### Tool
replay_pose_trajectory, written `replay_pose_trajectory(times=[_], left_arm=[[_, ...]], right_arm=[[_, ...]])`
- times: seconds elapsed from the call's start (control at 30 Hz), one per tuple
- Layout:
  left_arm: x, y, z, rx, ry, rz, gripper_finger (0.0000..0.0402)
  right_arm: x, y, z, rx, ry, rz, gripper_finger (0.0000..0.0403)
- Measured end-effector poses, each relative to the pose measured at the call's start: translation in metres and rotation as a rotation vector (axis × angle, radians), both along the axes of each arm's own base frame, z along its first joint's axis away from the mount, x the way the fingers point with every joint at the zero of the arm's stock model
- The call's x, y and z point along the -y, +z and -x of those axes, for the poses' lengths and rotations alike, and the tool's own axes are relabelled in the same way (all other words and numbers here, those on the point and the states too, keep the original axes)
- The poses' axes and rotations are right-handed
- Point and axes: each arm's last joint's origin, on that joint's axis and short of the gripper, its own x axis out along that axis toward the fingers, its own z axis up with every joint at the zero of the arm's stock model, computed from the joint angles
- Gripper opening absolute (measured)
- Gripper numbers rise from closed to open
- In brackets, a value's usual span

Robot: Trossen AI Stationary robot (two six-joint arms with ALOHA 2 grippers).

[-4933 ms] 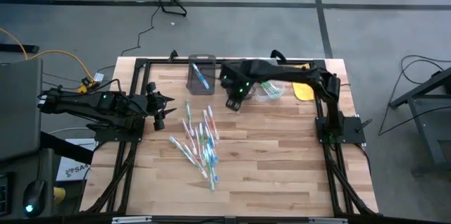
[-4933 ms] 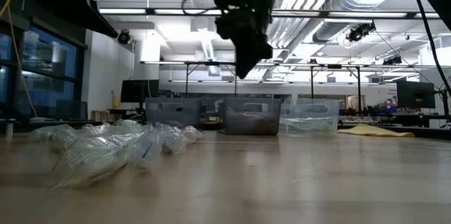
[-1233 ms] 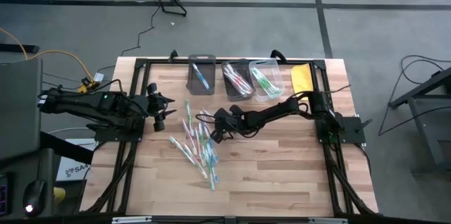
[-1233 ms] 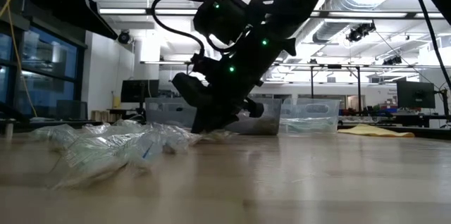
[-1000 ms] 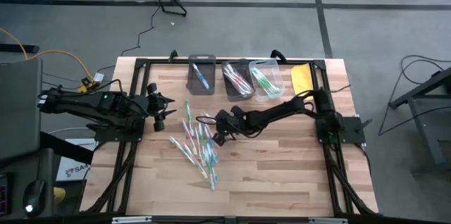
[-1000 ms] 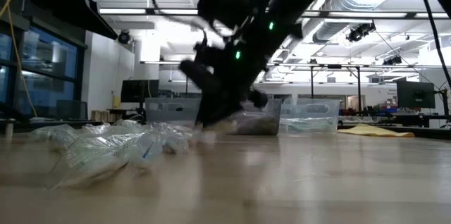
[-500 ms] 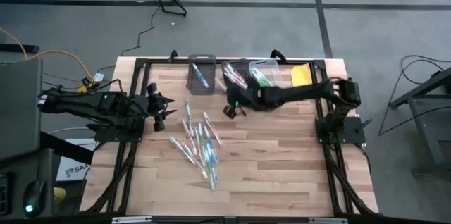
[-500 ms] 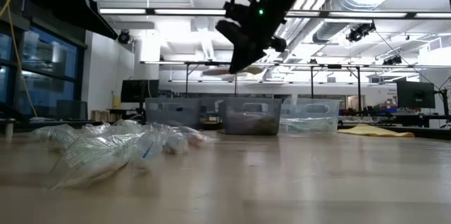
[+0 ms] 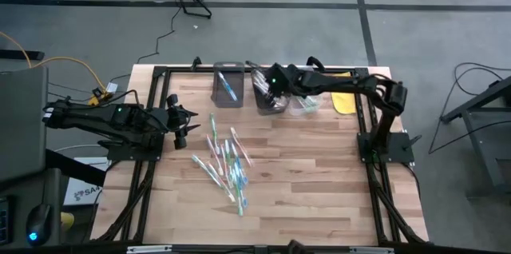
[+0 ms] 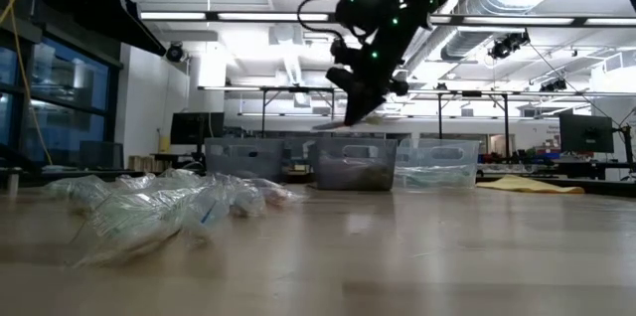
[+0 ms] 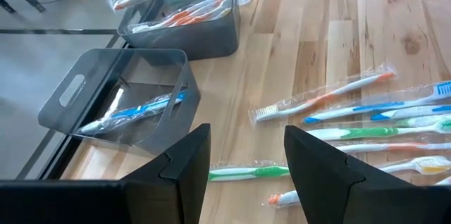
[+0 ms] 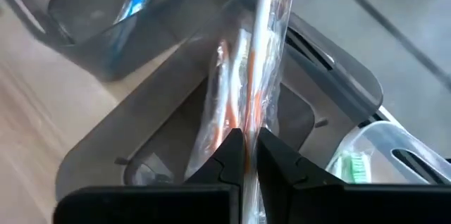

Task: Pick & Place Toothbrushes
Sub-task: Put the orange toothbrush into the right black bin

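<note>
The step in hand is the drop: the right gripper (image 12: 244, 155), jaws pinched on an orange brush (image 12: 262, 48) in its clear wrapper, hangs over the middle bin (image 9: 270, 104) at the bench's (image 9: 319, 182) 12 o'clock, so the next move calls for lowering and letting go there. The left gripper (image 11: 243, 157) waits at 9 o'clock, jaws wide on nothing, beside the pile (image 9: 226, 160). Only the right wrist view shows the held brush's colour and orange brushes already inside the bin; the high and low views place the bins in a row.

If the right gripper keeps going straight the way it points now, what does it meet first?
Probably the middle grey plastic bin with orange toothbrushes: the right gripper, shut on a wrapped orange toothbrush, points down into it. Depth is unclear.
</note>
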Motion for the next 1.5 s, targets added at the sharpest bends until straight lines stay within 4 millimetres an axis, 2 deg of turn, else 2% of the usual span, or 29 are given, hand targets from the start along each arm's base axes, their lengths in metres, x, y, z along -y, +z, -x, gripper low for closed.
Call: replay_pose_trajectory(times=[0.17,0.4,0.77,1.03,1.2,1.5], left_arm=[[0.0,0.0,0.0,0.0,0.0,0.0,0.0175],[0.0,0.0,0.0,-0.001,-0.001,0.0,0.0175],[0.0,0.0,0.0,-0.001,-0.001,0.0,0.0175],[0.0,0.0,0.0,-0.002,-0.001,0.0,0.0175],[0.0,0.0,0.0,-0.002,-0.001,0.0,0.0175],[0.0,0.0,0.0,-0.002,-0.001,0.0,0.0175]], right_arm=[[0.016,-0.018,0.0,-0.051,0.052,-0.029,0.0014],[0.021,-0.041,-0.007,-0.081,0.086,-0.055,0.0014],[0.021,-0.041,-0.01,-0.017,0.024,-0.082,0.0015],[0.021,-0.057,-0.015,-0.047,0.024,-0.09,0.0021],[0.02,-0.055,-0.014,-0.036,0.003,-0.105,0.0064],[0.018,-0.047,-0.011,-0.015,-0.024,-0.138,0.0183]])
